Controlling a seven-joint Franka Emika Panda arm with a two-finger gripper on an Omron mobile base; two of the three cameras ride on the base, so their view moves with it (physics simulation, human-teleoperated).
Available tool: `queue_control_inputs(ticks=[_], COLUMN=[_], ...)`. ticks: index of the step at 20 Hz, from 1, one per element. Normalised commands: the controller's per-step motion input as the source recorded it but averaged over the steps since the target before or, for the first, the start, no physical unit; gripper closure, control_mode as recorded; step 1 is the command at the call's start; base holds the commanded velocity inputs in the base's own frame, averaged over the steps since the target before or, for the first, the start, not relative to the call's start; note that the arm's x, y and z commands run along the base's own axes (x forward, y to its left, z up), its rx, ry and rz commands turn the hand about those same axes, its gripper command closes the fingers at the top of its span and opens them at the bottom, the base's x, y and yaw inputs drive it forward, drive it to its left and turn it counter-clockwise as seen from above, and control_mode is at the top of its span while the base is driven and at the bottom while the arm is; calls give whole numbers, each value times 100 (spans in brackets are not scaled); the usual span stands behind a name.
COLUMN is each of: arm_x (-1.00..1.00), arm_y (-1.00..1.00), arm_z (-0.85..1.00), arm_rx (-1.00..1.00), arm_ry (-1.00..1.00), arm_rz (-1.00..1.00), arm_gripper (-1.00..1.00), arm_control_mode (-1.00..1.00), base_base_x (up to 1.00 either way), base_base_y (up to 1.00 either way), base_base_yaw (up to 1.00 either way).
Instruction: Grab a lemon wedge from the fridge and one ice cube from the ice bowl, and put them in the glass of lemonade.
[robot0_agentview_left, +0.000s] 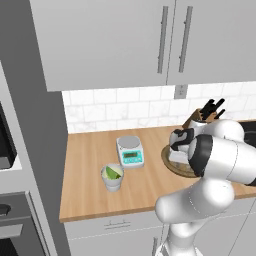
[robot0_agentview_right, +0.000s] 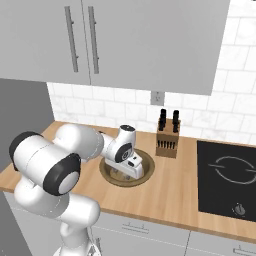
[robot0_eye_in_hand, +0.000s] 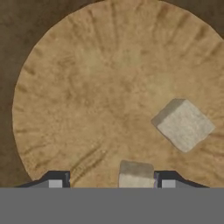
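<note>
Risk-wise, we're at the fiddly bit. Going left to right: the glass of lemonade sits on the worktop at the left with the lemon wedge already poking out of it, a kitchen scale stands just beside it, and over on the right the gripper is down inside the ice bowl.

From the hand view, the fingers are spread with one ice cube between them, sitting hard against the right finger and with a clear gap on the left. We can't see a pinch yet, so we'd call it spread around the cube, not gripping it.

What could go wrong, in our opinion:
- The cube is off-centre, so closing may shove it sideways across the slick bowl floor or make it rotate and squirt out.
- A second ice cube lies near, further right. A drift that way could nudge it, or trap two.
- A weak corner grip might drop the cube on the way over, near the scale.
</note>
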Motion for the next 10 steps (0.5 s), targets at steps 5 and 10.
queue_control_inputs(ticks=[5,10], arm_x=[0,0], arm_y=[0,0], arm_z=[0,0], arm_rx=[0,0], arm_ry=[0,0], arm_rz=[0,0], arm_gripper=[100,100], arm_control_mode=[-100,-100], base_base_x=[0,0], base_base_y=[0,0], base_base_yaw=[0,0])
